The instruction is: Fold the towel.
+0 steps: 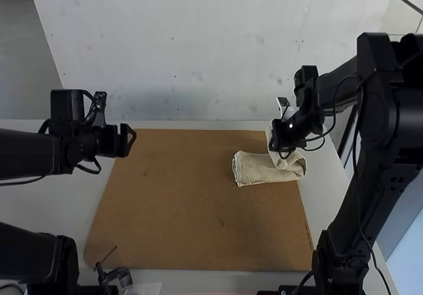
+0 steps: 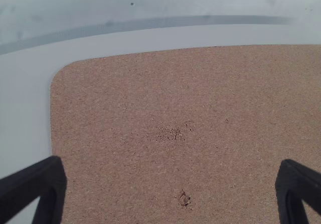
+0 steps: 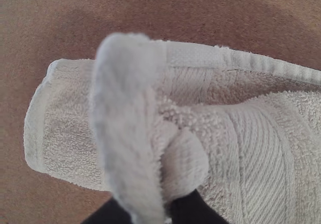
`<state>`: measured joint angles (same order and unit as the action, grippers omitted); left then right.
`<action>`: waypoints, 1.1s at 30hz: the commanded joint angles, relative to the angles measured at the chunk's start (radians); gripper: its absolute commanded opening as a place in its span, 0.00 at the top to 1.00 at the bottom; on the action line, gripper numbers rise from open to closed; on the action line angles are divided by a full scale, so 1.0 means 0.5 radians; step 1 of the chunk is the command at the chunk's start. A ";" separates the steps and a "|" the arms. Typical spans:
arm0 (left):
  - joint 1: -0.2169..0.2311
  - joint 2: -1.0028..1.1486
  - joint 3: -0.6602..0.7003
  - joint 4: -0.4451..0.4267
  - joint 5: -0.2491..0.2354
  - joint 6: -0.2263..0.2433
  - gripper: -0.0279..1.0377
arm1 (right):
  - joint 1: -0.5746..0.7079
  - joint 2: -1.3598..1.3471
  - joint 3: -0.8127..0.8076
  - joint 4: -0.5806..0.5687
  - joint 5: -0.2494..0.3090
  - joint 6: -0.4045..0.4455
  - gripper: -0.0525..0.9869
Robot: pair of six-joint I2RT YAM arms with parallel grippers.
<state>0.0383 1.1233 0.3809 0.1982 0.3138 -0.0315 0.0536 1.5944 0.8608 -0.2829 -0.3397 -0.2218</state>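
Right wrist view: soft, floppy-looking towel (image 3: 261, 138) is pinched at a bunched fold by the right pincer (image 3: 154, 208), deep hold advised, left pincer (image 2: 171, 184) spread wide.

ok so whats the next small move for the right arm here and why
Probably carry the pinched part leftward over the rest of the towel, then lower it: the right gripper holds it raised, while the towel's left end lies uncovered on the brown board.
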 commanded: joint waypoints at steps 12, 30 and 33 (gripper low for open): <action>-0.012 -0.041 -0.032 0.015 0.004 -0.029 0.10 | 0.298 0.204 -0.043 0.173 0.192 0.134 0.93; -0.012 -0.038 -0.038 0.015 0.008 -0.041 0.10 | 0.451 0.450 0.030 0.379 0.238 0.367 0.93; -0.012 -0.038 -0.041 0.015 0.011 -0.044 0.10 | 0.454 0.447 0.039 0.449 0.213 0.459 0.93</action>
<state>0.0383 1.1233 0.3809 0.1986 0.3141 -0.0433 0.2584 1.8080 0.8417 -0.0780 -0.2192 -0.0490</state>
